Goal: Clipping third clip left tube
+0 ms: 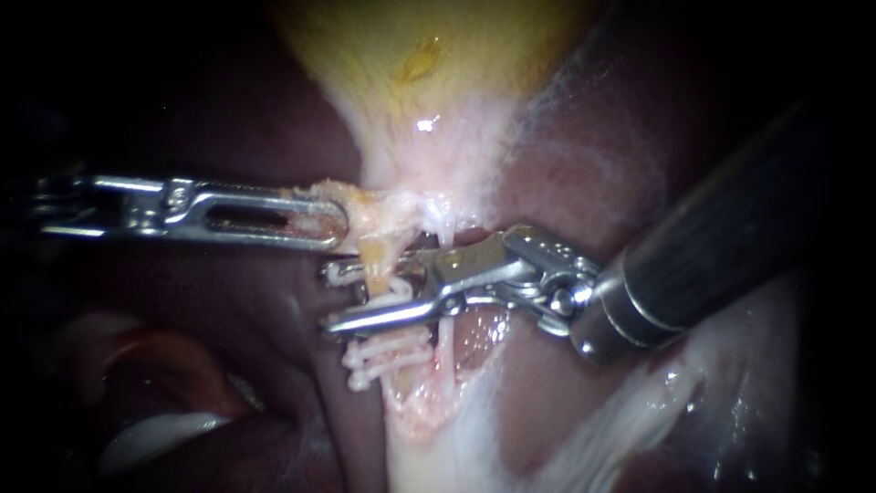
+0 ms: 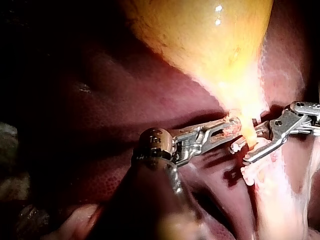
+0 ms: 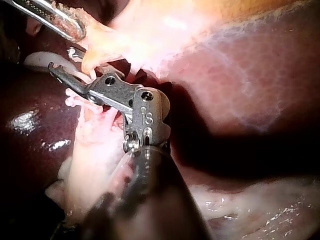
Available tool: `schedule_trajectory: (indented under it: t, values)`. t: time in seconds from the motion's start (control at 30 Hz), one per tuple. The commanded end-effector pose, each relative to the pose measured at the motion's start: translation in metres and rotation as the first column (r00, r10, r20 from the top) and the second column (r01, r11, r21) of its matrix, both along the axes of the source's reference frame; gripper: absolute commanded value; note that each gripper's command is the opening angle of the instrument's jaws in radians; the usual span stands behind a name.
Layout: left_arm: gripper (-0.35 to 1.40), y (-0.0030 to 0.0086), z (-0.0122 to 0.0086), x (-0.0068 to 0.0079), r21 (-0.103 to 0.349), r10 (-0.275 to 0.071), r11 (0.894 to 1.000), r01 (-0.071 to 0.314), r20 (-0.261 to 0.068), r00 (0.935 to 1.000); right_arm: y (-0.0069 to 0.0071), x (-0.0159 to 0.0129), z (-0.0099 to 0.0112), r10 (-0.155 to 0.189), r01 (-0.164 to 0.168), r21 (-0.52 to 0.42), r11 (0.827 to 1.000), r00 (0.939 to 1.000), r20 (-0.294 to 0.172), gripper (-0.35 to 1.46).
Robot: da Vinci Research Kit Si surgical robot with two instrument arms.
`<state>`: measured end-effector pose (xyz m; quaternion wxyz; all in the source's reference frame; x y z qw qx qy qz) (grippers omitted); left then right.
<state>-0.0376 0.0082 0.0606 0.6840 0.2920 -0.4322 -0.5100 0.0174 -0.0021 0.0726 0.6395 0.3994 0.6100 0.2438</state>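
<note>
The jaws of the right instrument (image 1: 333, 297) are spread apart, and an open white clip (image 1: 336, 272) is held between them, its legs lying along both jaws. The left tube (image 1: 374, 260), a yellowish strand running down from the gallbladder, is straddled by this clip, with 1 jaw on each side of it. The clip is not closed around the tube. In the right wrist view the same jaws (image 3: 62, 60) are seen reaching ahead across the pale strand, and in the left wrist view they (image 2: 239, 154) are seen just beside the other instrument's tip.

Just beyond the lower jaw, 2 more clips are seen closed across the left tube: a seated clip (image 1: 392, 351) and a 2nd seated clip (image 1: 370, 376), close together. A thinner white right tube (image 1: 445, 342) is seen beside them, passing behind the right instrument.

Above, the slotted jaws of the left instrument (image 1: 333, 219) are clenched on a tissue fold (image 1: 365, 203) at the narrow end of the gallbladder (image 1: 429, 55), which is held out sideways. This grip is also shown in the wrist views (image 2: 235, 125) (image 3: 75, 27).

Dark red liver (image 1: 228, 301) is seen around everything.
</note>
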Motion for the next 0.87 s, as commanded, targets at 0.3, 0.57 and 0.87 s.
schedule_trajectory:
  t: [0.3,0.57,0.87]
  values:
    - [-0.35,0.0000,0.0000,0.0000,0.000,0.000,1.000,0.000,0.000,1.0000,-0.0002,-0.0004,0.0002,0.013,-0.013,0.002,1.000,0.9999,0.008,-0.35]
    - [-0.35,0.0000,0.0000,0.0000,0.000,0.000,1.000,0.000,0.000,1.0000,-0.0002,-0.0006,0.0001,0.012,-0.012,0.002,1.000,0.9999,0.008,-0.35]
    - [-0.35,0.0000,0.0000,0.0000,0.000,0.000,1.000,0.000,0.000,1.0000,-0.0002,-0.0007,0.0003,0.012,-0.012,0.008,1.000,0.9999,0.009,-0.35]
